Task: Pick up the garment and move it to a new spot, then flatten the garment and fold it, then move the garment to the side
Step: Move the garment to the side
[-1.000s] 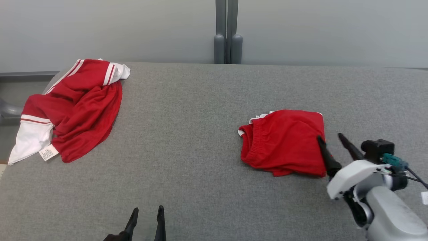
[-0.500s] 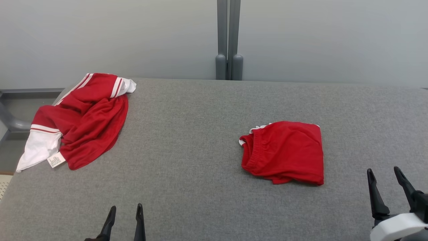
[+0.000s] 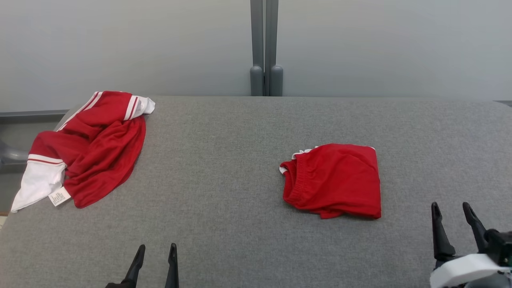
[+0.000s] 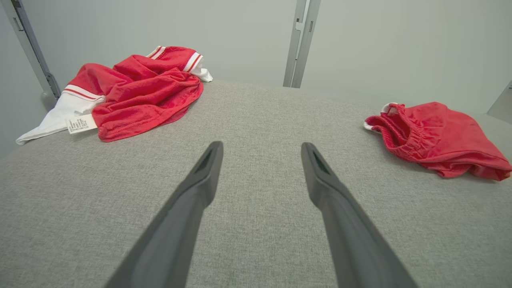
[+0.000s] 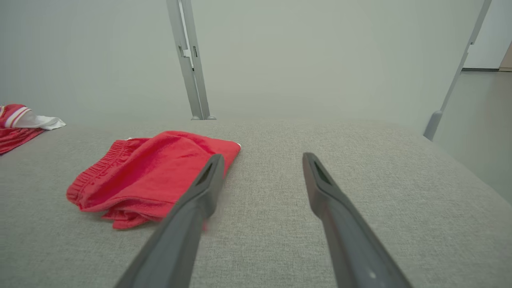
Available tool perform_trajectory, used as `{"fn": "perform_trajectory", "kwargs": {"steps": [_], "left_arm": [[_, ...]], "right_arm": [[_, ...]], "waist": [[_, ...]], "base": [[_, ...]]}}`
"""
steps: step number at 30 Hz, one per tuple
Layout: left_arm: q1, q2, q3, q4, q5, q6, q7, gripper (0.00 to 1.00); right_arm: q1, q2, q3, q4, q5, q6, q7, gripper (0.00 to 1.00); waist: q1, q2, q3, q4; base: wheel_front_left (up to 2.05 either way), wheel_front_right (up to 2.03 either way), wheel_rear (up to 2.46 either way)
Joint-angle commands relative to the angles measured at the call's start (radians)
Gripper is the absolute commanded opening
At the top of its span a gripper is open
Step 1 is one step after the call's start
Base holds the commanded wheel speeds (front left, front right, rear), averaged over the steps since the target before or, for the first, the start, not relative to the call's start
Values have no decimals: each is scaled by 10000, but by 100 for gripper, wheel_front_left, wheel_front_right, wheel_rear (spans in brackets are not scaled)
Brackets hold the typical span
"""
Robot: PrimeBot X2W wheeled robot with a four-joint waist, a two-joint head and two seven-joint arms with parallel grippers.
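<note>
A folded red garment [image 3: 332, 180] lies flat on the grey table [image 3: 224, 160], right of centre, its elastic waistband facing left. It also shows in the left wrist view [image 4: 436, 138] and the right wrist view [image 5: 152, 172]. My right gripper [image 3: 450, 204] stands open near the table's front right, just right of and nearer than the garment, holding nothing; its fingers [image 5: 200, 192] point past the garment's right edge. My left gripper [image 3: 157, 245] is open at the front left, with bare table between its fingers [image 4: 200, 188].
A crumpled red-and-white garment [image 3: 86, 146] with a white label lies at the table's far left edge, also in the left wrist view [image 4: 136, 90]. A grey post [image 3: 264, 48] stands against the pale wall behind. Another post [image 5: 452, 80] stands off the table's right side.
My right gripper has drawn back from the folded garment's right edge to the front right, still open. The head camera shifted. Both garments lie as before.
</note>
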Motion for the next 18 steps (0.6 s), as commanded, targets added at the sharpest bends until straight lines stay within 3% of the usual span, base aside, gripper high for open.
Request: {"fn": "perform_trajectory", "kwargs": {"steps": [1, 5, 9, 12, 18], "left_arm": [[-181, 20, 8, 27, -82, -11, -27, 100], [-265, 20, -154, 192, -152, -10, -27, 100], [-608, 20, -437, 358, -216, -40, -27, 100], [-865, 19, -808, 585, -266, -88, -27, 100], [-1125, 23, -1458, 932, -486, -21, -28, 100]], "right_arm": [[-326, 28, 172, 170, 252, -6, -26, 100], [-1759, 29, 668, 1055, 1747, -7, 1013, 100], [-3395, 100, 742, 1904, 2961, -6, 3973, 100], [-4482, 54, 442, 2781, 2750, -3, 5485, 100], [-5500, 396, -481, 4311, 2064, -4, 5841, 100]], "waist": [[0, 0, 109, -32], [0, 0, 425, -28], [0, 0, 1135, 126], [0, 0, 1549, 438], [0, 0, 1816, 1023]], "base": [[0, 0, 0], [0, 0, 0], [0, 0, 0], [0, 0, 0], [0, 0, 0]]}}
